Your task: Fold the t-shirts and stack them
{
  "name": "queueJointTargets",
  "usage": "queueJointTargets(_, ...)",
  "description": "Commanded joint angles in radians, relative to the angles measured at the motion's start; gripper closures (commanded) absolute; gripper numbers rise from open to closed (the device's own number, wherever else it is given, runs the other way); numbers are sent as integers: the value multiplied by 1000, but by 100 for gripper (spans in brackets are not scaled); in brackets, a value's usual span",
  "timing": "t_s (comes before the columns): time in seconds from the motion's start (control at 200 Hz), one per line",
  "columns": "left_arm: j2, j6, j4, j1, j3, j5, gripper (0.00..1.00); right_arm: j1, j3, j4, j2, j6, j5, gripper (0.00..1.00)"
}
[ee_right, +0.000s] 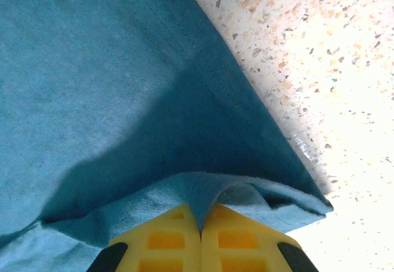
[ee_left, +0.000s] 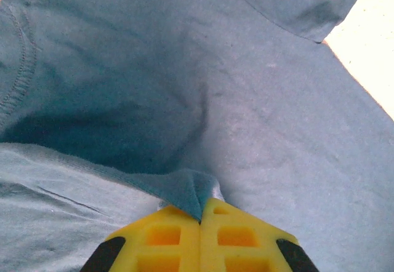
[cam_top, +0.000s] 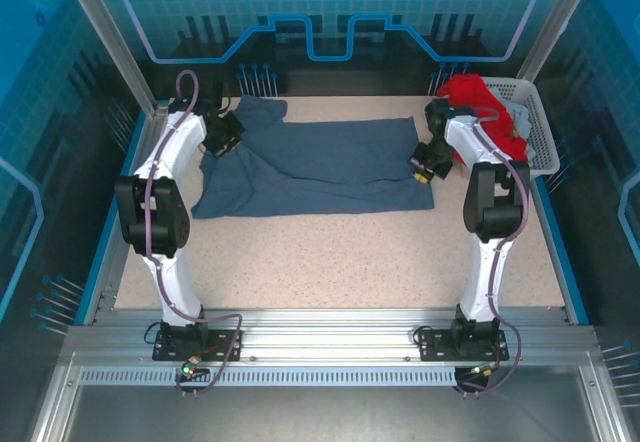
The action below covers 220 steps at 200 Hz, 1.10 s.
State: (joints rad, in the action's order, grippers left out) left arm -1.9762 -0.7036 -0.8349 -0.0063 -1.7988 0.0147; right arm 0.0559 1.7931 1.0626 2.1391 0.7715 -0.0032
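Behind the right arm point(cam_top: 490, 197), half-hidden red t-shirt point(cam_top: 476, 90)

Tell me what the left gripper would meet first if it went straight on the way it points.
More of the slate-blue t-shirt: the left gripper, shut on a pinched fold, points into its cloth. The table probably lies right beneath.

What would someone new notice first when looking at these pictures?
The big slate-blue t-shirt spread across the far middle of the table grabs the eye, with the left gripper and right gripper each pinching a fold of it at opposite ends. Next comes the bright red t-shirt heaped in the white basket at the far right corner.
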Motion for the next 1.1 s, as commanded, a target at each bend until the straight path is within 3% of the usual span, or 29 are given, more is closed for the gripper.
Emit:
queueJointTargets(0.0, -16, 11, -18, 21, -34, -24, 100, -15, 37, 44, 29, 21, 22, 100)
queueJointTargets(0.455, -116, 12, -41, 45, -135, 18, 100, -16, 131, 59, 114, 20, 25, 100)
queueJointTargets(0.49, -127, 12, -52, 46, -149, 23, 100, -16, 140, 63, 121, 17, 23, 91)
queueJointTargets(0.535, -132, 10, -68, 47, -157, 17, 84, -17, 149, 61, 122, 5, 20, 76)
queueJointTargets(0.585, -117, 10, -76, 48, -151, -3, 57, -17, 154, 57, 109, -10, 24, 62)
queueJointTargets(0.635, -86, 13, -83, 48, -126, -28, 44, -16, 147, 53, 79, -31, 37, 52)
queueJointTargets(0.695, -28, 9, -83, 54, -70, -51, 36, -11, 124, 44, 34, -66, 58, 46)
queueJointTargets(0.86, 176, -55, -76, 107, 229, -37, 35, -6, -88, -22, -128, -116, 64, 42)
queueJointTargets(1.01, 336, -187, 45, 205, 574, 106, 37, -8, -352, -153, -261, -117, -33, 41)
queueJointTargets(1.095, 359, -230, 134, 247, 683, 176, 37, -11, -444, -220, -301, -113, -74, 41)
